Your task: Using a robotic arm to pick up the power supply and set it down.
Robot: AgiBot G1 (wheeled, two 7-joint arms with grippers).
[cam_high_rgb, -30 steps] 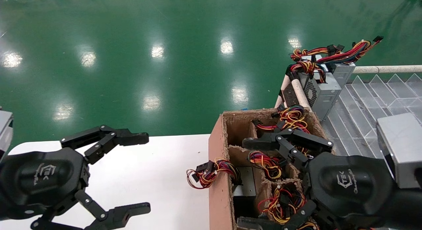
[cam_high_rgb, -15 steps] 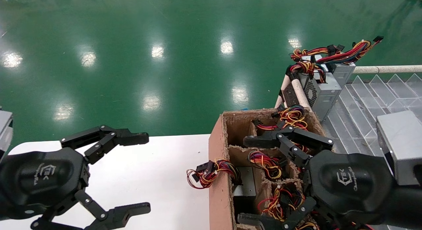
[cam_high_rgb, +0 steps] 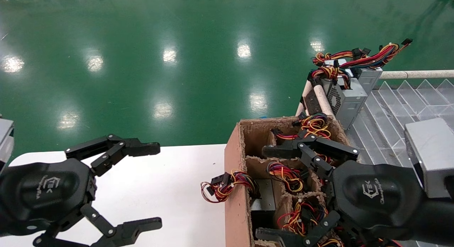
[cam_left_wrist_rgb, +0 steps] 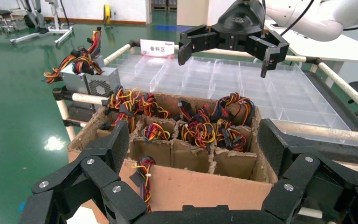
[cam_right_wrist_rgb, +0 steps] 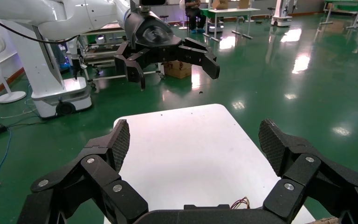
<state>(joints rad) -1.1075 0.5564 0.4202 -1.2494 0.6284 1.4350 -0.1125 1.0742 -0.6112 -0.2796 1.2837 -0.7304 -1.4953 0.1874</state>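
The power supply (cam_high_rgb: 345, 98), a grey metal box with a perforated vent side and a red, yellow and black wire bundle (cam_high_rgb: 354, 59), stands on the clear divided tray (cam_high_rgb: 390, 112) at the far right. It also shows in the left wrist view (cam_left_wrist_rgb: 91, 79). My right gripper (cam_high_rgb: 264, 194) hangs open above the cardboard box (cam_high_rgb: 232, 176), nearer to me than the power supply and holding nothing. My left gripper (cam_high_rgb: 156, 186) is open over the white table (cam_high_rgb: 170, 183).
The cardboard box (cam_left_wrist_rgb: 191, 186) has compartments filled with wire bundles (cam_high_rgb: 289, 176), and one grey unit (cam_high_rgb: 264, 197) shows a black panel. A loose bundle (cam_high_rgb: 223, 186) hangs over its left wall. A padded rail (cam_high_rgb: 415, 74) edges the tray. Green floor lies beyond.
My right gripper has barely moved over the cardboard box, still open. The left arm has not moved.
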